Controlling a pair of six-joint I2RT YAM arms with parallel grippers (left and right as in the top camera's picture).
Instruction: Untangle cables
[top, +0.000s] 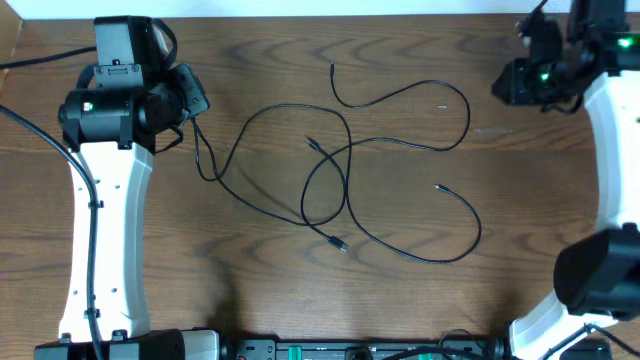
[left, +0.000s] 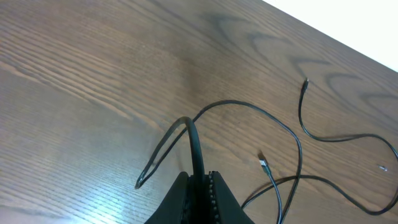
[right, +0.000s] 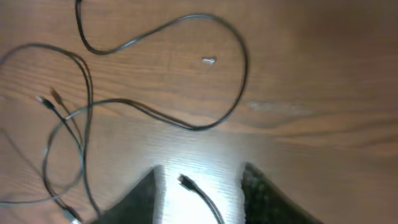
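Dark wood-grain tabletop (top: 250, 290), evenly lit

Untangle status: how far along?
Done: little. No strand lies separate; the black cables still cross in the middle. In hand: the left tool is shut on a cable loop. The right tool is open and empty. Left: pull the strands apart and lay each out alone.

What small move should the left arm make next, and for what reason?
Probably draw the left gripper slowly outward, away from the middle. It is shut on a black cable that crosses the other cables there; the right gripper is open and holds nothing.
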